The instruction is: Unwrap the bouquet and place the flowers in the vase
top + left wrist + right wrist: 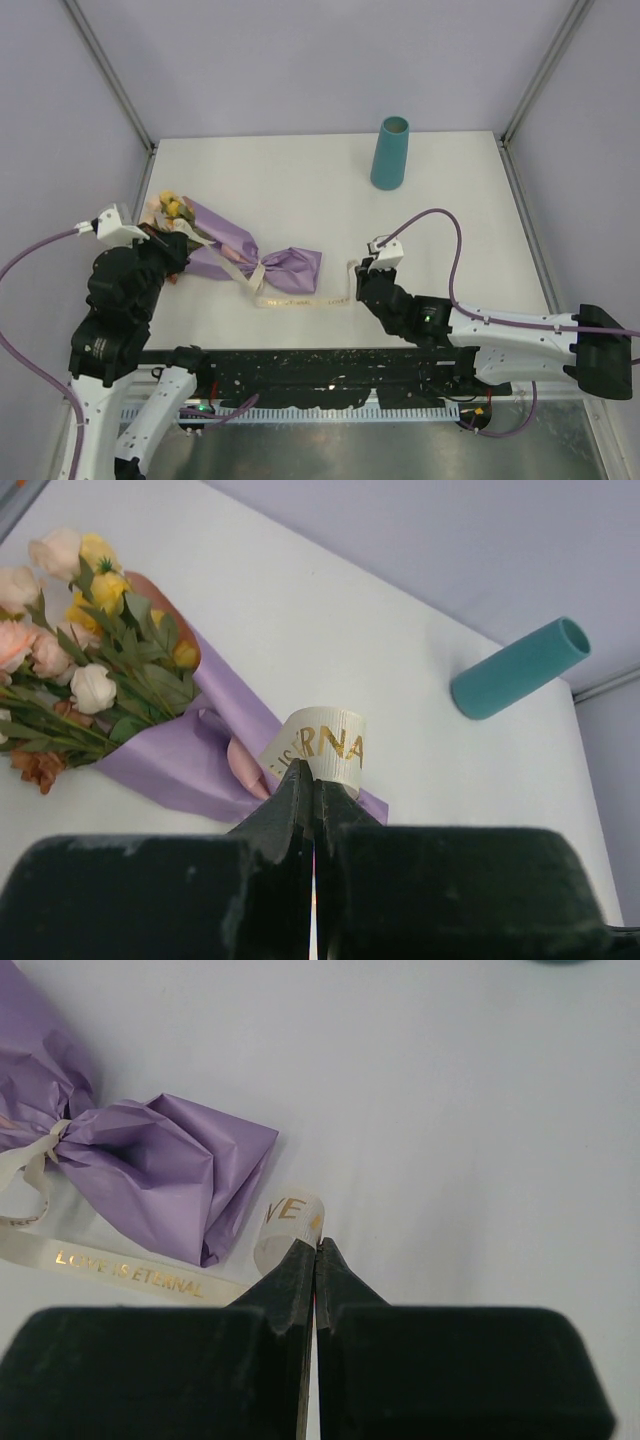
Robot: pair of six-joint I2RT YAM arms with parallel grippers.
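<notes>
The bouquet (pixel 255 258) lies on the left of the table, its purple paper (pixel 185 765) still gathered around the stems. The flowers (pixel 90 650) stick out of the far-left end in yellow, peach and cream. A cream ribbon (pixel 300 299) with gold letters trails from the tie toward the right. My left gripper (pixel 315 780) is shut on a curl of that ribbon (pixel 325 745) beside the bouquet. My right gripper (pixel 316 1247) is shut on the ribbon's other end (pixel 290 1215), right of the paper's tail (pixel 170 1170). The teal vase (pixel 390 152) stands upright at the back right.
The white table (pixel 300 190) is walled by pale panels with metal posts at the corners. A black rail (pixel 300 365) runs along the near edge between the arm bases. Purple cables (pixel 440 225) loop from both arms.
</notes>
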